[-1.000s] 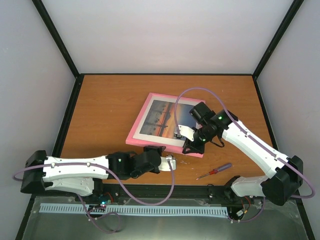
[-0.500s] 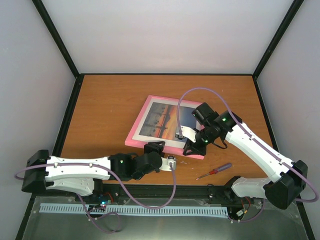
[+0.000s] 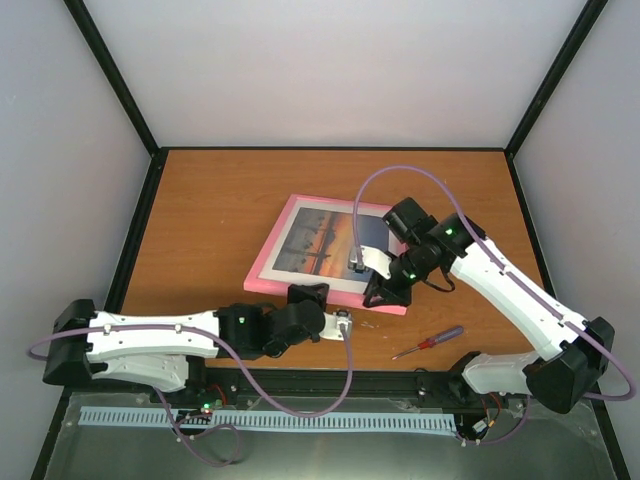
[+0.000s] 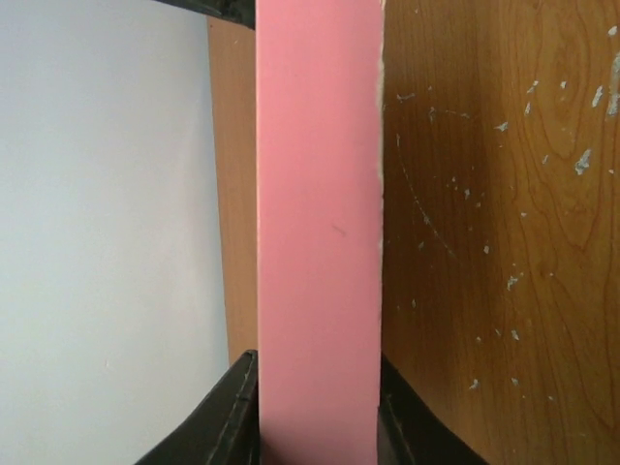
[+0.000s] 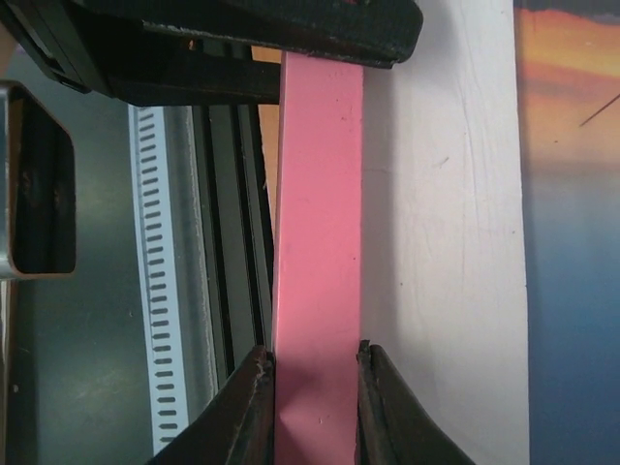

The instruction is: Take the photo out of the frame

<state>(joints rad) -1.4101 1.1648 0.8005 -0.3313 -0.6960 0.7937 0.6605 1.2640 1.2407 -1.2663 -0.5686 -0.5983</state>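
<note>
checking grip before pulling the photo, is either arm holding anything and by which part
Both hold the frame by its pink near border: left fingers near the middle, right fingers toward the right corner.

Even, diffuse light fills the overhead view, bright and sharp, with only faint soft-edged shadows on the table (image 3: 200, 220) just beside the right gripper (image 3: 385, 297). Between the fingers of the left gripper (image 4: 318, 417) the pink frame (image 4: 318, 242) looks soft and featureless, while the wood grain alongside is crisp. Beyond the right gripper's fingertips, dark shapes stand out clearly.
</note>
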